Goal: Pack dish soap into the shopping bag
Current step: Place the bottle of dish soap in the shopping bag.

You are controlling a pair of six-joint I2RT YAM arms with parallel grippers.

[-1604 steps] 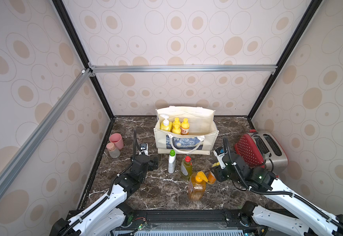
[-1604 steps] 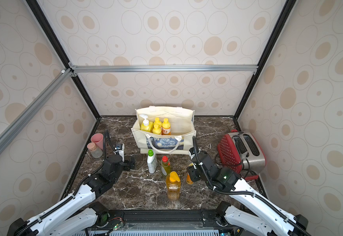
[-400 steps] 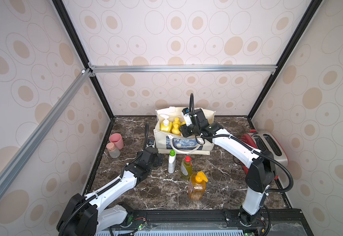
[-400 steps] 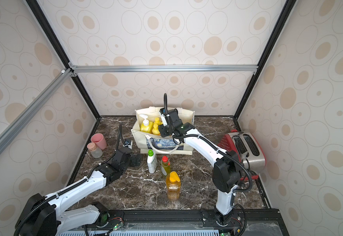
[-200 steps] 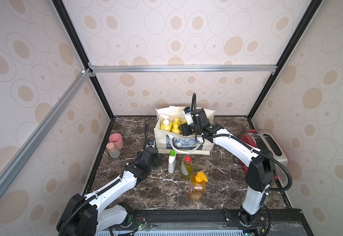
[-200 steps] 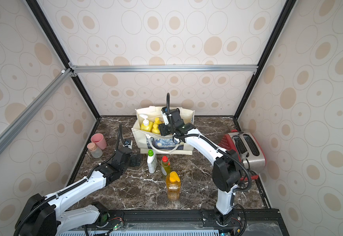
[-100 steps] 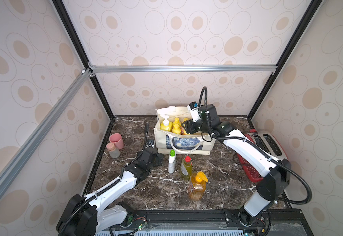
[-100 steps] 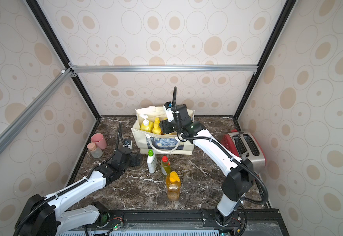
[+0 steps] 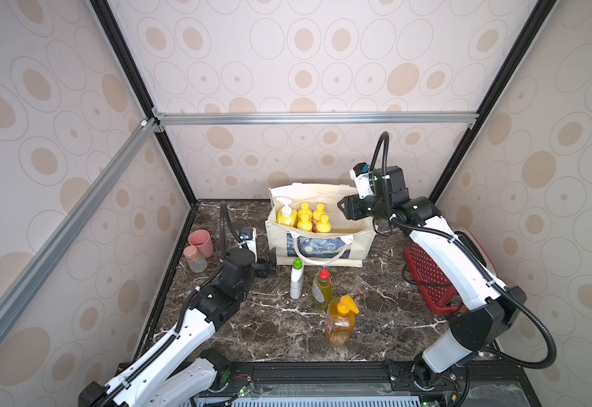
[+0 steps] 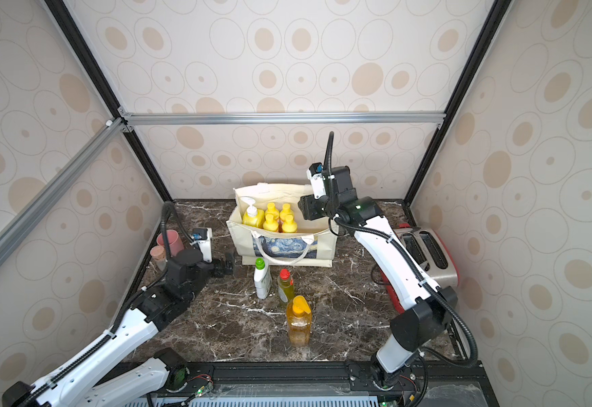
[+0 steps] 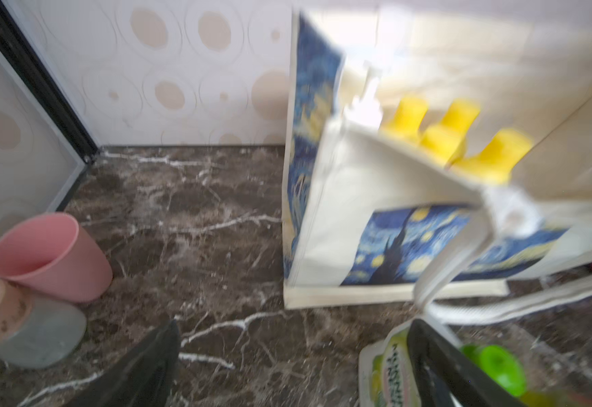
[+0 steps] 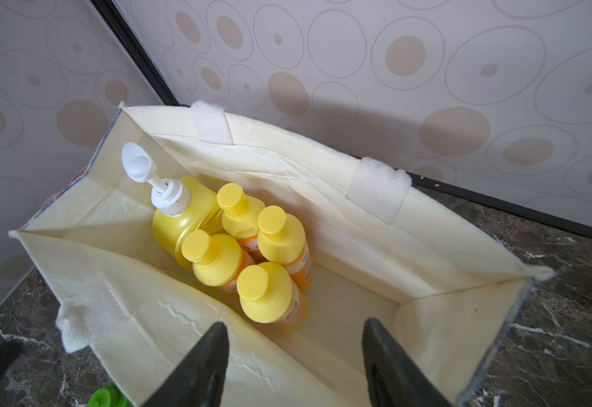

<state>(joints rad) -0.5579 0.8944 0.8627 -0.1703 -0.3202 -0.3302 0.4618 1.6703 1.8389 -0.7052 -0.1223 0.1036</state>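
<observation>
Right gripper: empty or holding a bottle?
Empty. In the right wrist view, the right gripper hangs above the bag, jaws apart, nothing between them.

4 yellow-cap btls (image 12: 268, 296), 1 yellow pump btl (image 12: 181, 220), 1 green-cap btl (image 9: 297, 280), 1 red-cap btl (image 9: 322, 291), 1 orange pump btl (image 9: 339, 324). 1 each: bag (image 9: 322, 246), cup (image 9: 201, 243), jar (image 9: 195, 260), toaster (image 10: 425, 253).

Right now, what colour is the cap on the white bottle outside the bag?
Its cap is green, clearest in a top view.
</observation>
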